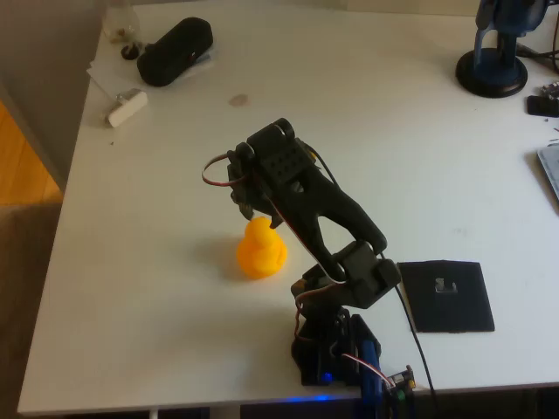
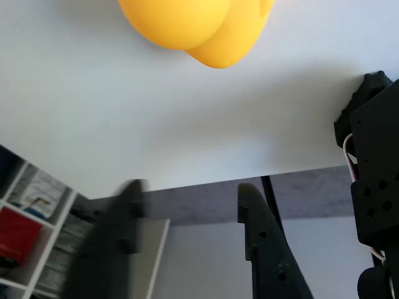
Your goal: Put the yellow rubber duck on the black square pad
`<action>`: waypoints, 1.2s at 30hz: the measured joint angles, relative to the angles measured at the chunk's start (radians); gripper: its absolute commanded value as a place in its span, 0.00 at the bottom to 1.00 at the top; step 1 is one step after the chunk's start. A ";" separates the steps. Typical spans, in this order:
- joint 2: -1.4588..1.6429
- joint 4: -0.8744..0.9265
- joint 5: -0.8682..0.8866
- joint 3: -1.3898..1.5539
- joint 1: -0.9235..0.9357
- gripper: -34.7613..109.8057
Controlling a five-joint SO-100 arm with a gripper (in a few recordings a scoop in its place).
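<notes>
Gripper: the gripper (image 2: 187, 205) is hanging with its two fingers spread apart and nothing between them; in the overhead view (image 1: 247, 208) it is poised just above the duck's head.
Duck: the yellow rubber duck (image 1: 260, 249) is sitting upright on the white table (image 1: 131, 288), just beside the arm's base and clear of the fingers; in the wrist view (image 2: 199, 28) it is showing at the top edge.
Pad: the black square pad (image 1: 447, 297) is lying flat near the table's front edge, well apart from the duck, on the arm's other side.
Far corner: a black oblong pouch (image 1: 175, 51) is resting there.
</notes>
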 measured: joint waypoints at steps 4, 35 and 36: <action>0.000 0.000 0.000 0.000 0.000 0.40; -0.190 -0.169 -0.133 -0.008 0.144 0.41; -0.190 -0.169 -0.133 -0.008 0.144 0.41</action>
